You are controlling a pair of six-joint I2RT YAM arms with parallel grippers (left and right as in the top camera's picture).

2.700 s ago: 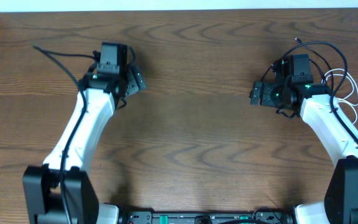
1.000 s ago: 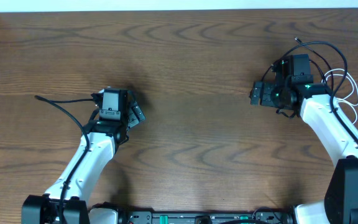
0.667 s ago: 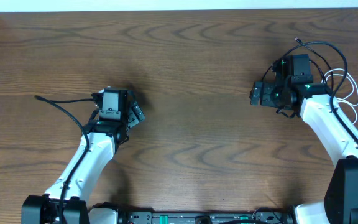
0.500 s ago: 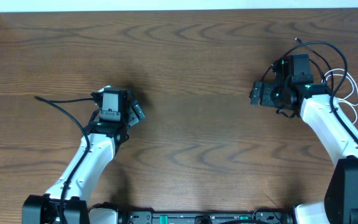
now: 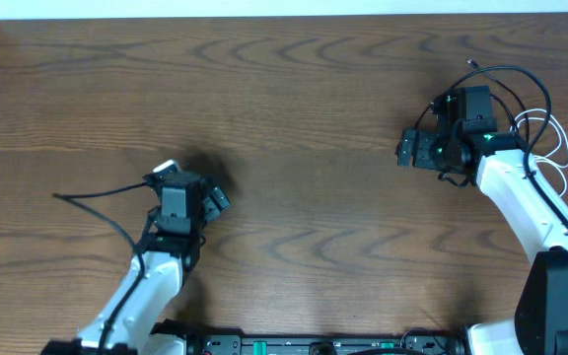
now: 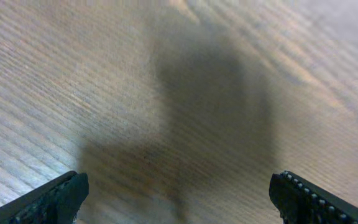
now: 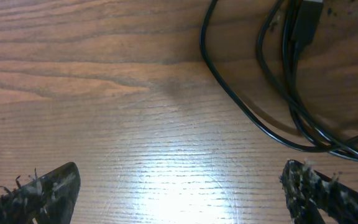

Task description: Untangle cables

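The left arm has drawn back toward its base, so the left gripper (image 5: pixel 191 185) now sits nearer the front of the desk (image 5: pixel 304 197). Its jaws are spread wide over the wood and hold nothing. The right gripper (image 5: pixel 414 148) has not moved; it also gapes fully and is empty. Just past it, near the desk's right edge, the black cable (image 5: pixel 506 69) lies in loops, with the white cable (image 5: pixel 558 133) beside it.
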